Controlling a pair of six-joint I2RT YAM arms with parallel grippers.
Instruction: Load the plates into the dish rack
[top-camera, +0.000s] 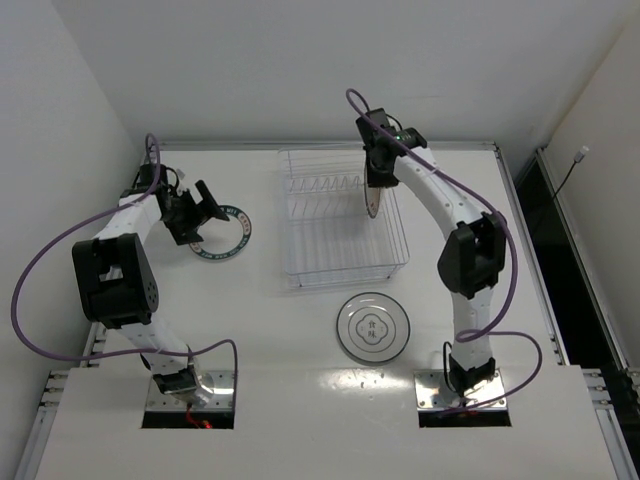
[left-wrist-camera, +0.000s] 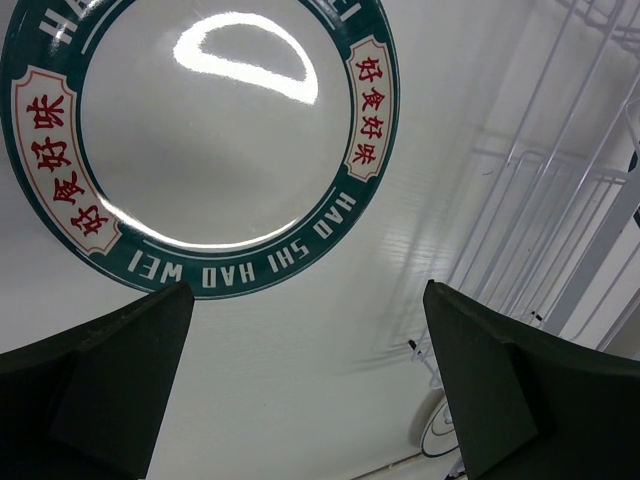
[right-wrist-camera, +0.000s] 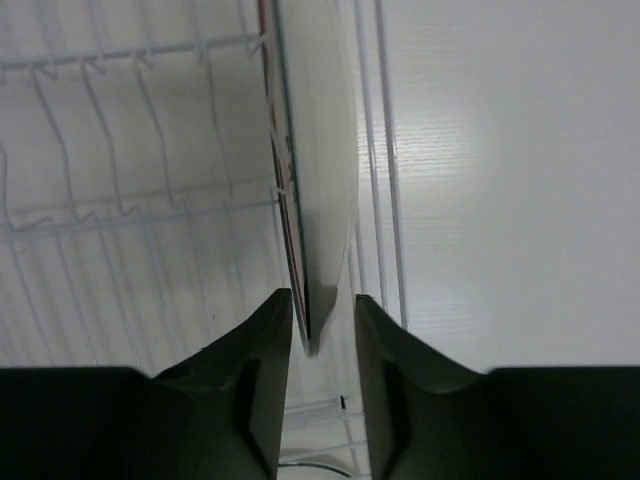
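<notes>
1. We see the left gripper (top-camera: 210, 205) hanging over the green-rimmed plate (left-wrist-camera: 230, 130), jaws as wide apart as they go, nothing between them and no contact with the plate.
2. The green-rimmed plate lies flat on the table (top-camera: 280, 340), left of the dish rack (top-camera: 330, 245) and apart from it. Its rim carries red characters and white lettering.
3. The right gripper (right-wrist-camera: 322, 310) reaches into the far right part of the dish rack and straddles the top edge of the upright plate (right-wrist-camera: 320, 150).
4. Its jaws are only slightly parted. One finger (right-wrist-camera: 270, 350) sits close against the plate's patterned face, and a sliver of gap shows at the other finger, so we call it loosened, not clamped.
5. The upright plate stands on edge inside the rack, next to the row of tines, near the rack's right wall.
6. The white plate (top-camera: 373, 328), with a grey ring and a centre mark, lies flat on the table just in front of the rack, near the right arm's base.
</notes>
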